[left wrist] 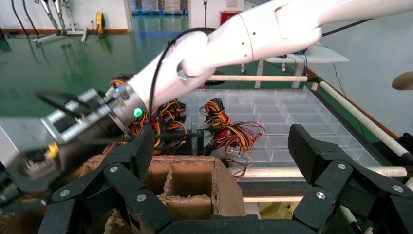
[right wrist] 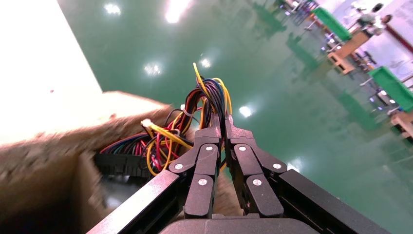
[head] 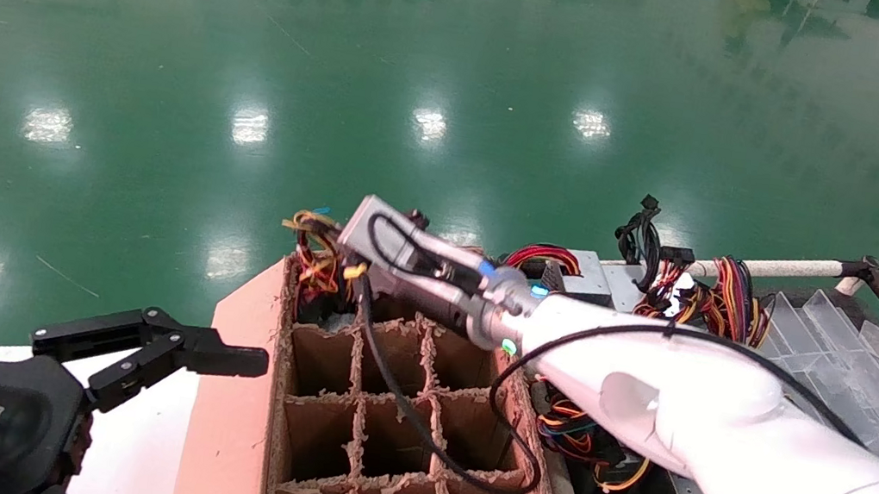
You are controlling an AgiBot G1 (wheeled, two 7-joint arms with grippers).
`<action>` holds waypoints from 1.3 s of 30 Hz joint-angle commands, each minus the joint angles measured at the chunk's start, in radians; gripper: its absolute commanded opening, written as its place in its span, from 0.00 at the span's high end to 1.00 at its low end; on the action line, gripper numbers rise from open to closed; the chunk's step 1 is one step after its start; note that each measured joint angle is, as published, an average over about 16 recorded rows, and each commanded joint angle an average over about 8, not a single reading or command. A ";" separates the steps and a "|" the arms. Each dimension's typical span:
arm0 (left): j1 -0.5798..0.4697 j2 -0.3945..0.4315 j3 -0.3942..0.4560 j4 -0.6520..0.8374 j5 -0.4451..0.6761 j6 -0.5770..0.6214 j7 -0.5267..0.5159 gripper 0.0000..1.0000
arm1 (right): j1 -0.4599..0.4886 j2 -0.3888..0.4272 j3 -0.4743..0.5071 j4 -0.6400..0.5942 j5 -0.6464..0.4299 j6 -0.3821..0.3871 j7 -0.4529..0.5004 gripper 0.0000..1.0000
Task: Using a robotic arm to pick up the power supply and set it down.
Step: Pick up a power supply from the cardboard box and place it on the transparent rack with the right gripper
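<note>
The robotic arm [head: 687, 397], my right one, reaches over the cardboard divider box [head: 230, 425] to its far-left corner cell. Its gripper [right wrist: 223, 122] is shut on the looped yellow, orange, red and black wires [right wrist: 207, 97] of the power supply [head: 314, 254]. In the head view this gripper [head: 341, 263] is mostly hidden behind its silver wrist. The metal body of the power supply is hidden down in that cell; a black connector [right wrist: 122, 163] hangs by the wires. My left gripper [head: 171, 351] hovers open at the box's left side, holding nothing.
Other power supplies with tangled wires [head: 592, 274] lie piled right of the box. Beyond them are a clear plastic divider tray [head: 849, 361] and a white pipe rail [head: 785, 266]. A white surface [head: 134, 428] lies left of the box, green floor beyond.
</note>
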 commanded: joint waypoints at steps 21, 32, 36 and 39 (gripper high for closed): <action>0.000 -0.001 0.001 0.000 -0.001 -0.001 0.001 0.00 | 0.124 0.125 0.155 -0.138 0.210 -0.363 -0.100 1.00; 0.000 -0.001 0.002 0.000 -0.001 -0.001 0.001 0.00 | 0.166 0.365 0.184 -0.041 0.239 -0.442 -0.037 1.00; 0.000 -0.001 0.002 0.000 -0.002 -0.001 0.001 0.00 | 0.178 0.496 0.189 0.046 0.241 -0.435 0.003 1.00; -0.001 -0.001 0.002 0.000 -0.002 -0.001 0.001 0.00 | 0.180 0.602 0.192 0.130 0.243 -0.418 0.039 1.00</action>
